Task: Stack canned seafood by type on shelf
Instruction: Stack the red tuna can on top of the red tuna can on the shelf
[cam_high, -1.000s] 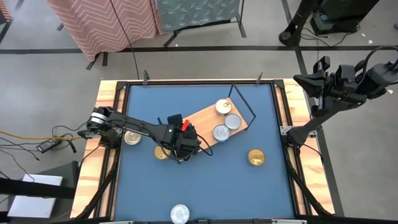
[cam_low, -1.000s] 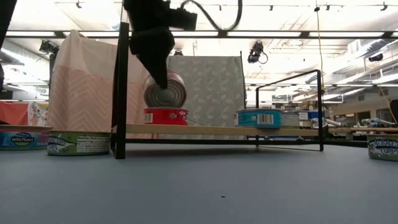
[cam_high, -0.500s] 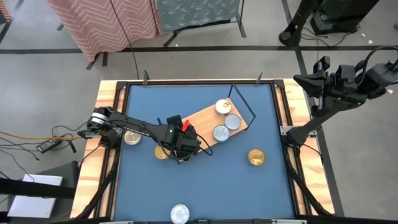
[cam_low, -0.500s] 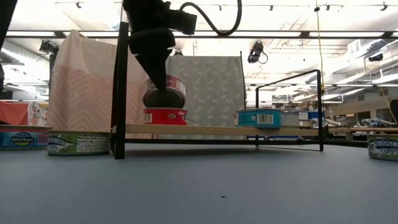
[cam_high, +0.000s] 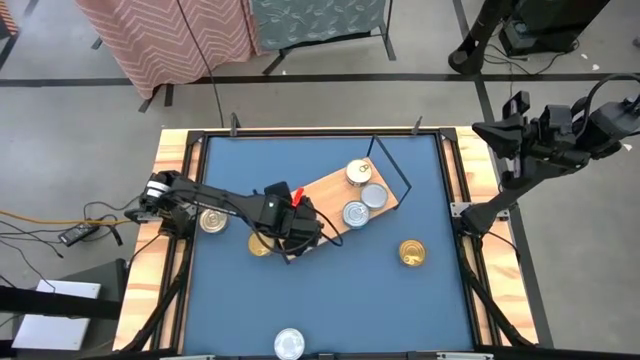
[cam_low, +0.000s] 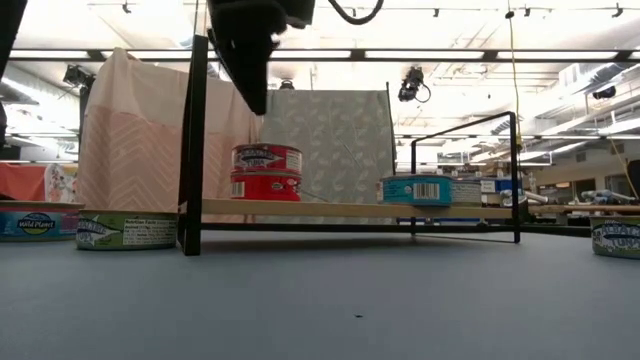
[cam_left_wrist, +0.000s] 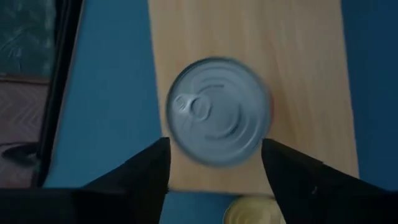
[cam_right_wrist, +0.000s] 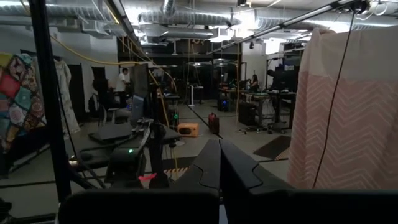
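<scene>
Left wrist view puts my left gripper (cam_left_wrist: 214, 168) right above a silver-lidded tin (cam_left_wrist: 219, 112), my jaws spread wide to either side of it and touching nothing. That tin sits on the light-wood shelf (cam_left_wrist: 298, 74), near its end, with a gold lid (cam_left_wrist: 252, 213) showing just beyond the board's edge on the blue tabletop (cam_left_wrist: 106, 93). From the low view, the tin tops a stack of two red tins (cam_low: 267, 172), and a blue-labelled tin (cam_low: 417, 189) stands farther along the same board. Looking down from the high view, three more tins (cam_high: 358, 195) cluster toward the shelf's other end. Loose tins lie on the tabletop: one gold (cam_high: 411, 252) off to the right, one silver (cam_high: 289, 343) at the near rim, another (cam_high: 212, 221) under my left arm. My right gripper (cam_right_wrist: 219, 163) is pressed shut, parked well off the tabletop's right side.
</scene>
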